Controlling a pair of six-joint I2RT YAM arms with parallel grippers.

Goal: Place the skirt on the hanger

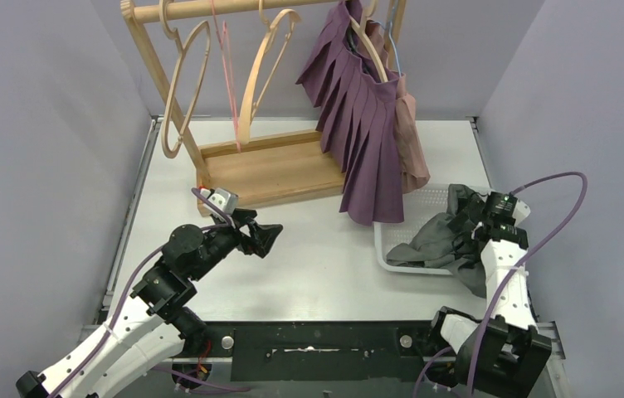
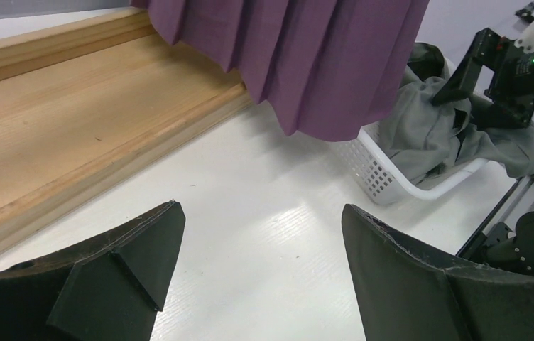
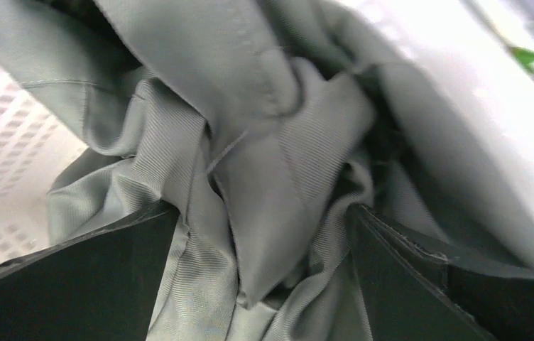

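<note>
Pointing right, toward the base of the wooden rack (image 1: 275, 170), the left gripper (image 1: 267, 239) is hovering over the white desk (image 1: 317, 265). Its black wedge-shaped fingers (image 2: 122, 270) are standing wide apart, with nothing between them.

On the rack's rail, two empty curved wooden hangers (image 1: 182, 91) (image 1: 265, 70) are hanging on either side of a thin pink hanger (image 1: 227, 75). Further right, a purple pleated skirt (image 1: 367, 133) is hanging with its long axis vertical and its hem near the desk. It is partly covering a dusty-pink garment (image 1: 412, 141) behind it.

The grey skirt (image 1: 441, 236) is lying crumpled in the white perforated plastic basket (image 1: 392, 249) at the right of the desk. The heap is running from the basket's near-left part toward its far-right corner, and one fold is spilling over the near-right rim. Its cloth is finely ribbed and creased. The waistband and hem cannot be told apart, so its true long axis is unclear.

The right gripper (image 1: 470, 228) is pressing down into this heap. In the right wrist view its fingers (image 3: 108, 284) are standing spread apart, with bunched grey cloth filling the gap and not pinched. Blur is obscuring the upper right of that view.
</note>
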